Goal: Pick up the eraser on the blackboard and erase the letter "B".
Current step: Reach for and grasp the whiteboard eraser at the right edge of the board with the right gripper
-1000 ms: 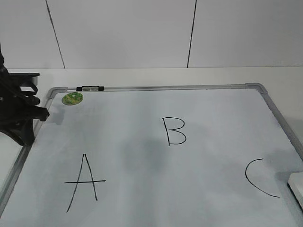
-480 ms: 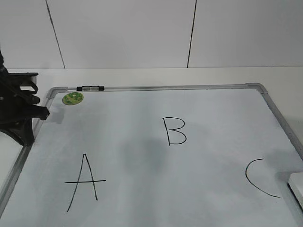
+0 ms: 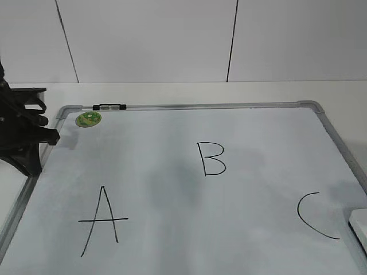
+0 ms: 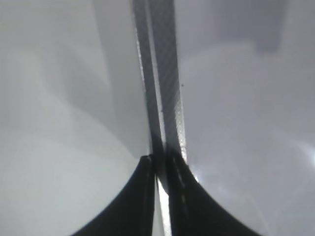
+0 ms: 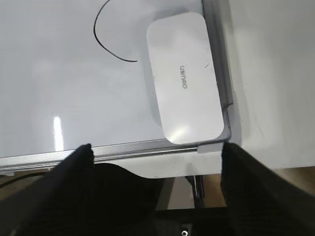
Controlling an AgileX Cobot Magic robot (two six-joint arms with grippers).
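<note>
The blackboard is a pale white board with a grey metal frame, lying flat on the table. The black letter "B" is at its middle. The white eraser lies at the board's near right corner, next to the letter "C"; only its edge shows in the exterior view. My right gripper is open, hovering above the board's near edge just short of the eraser. My left gripper is shut and empty, over the board's left frame rail; its arm sits at the left.
The letter "A" is at the near left. A round green sticker and a small black-and-silver clip are at the far left corner. The table edge lies below the board's near rail in the right wrist view.
The eraser's visible edge in the exterior view has not moved. The left arm and the letters are unchanged.
</note>
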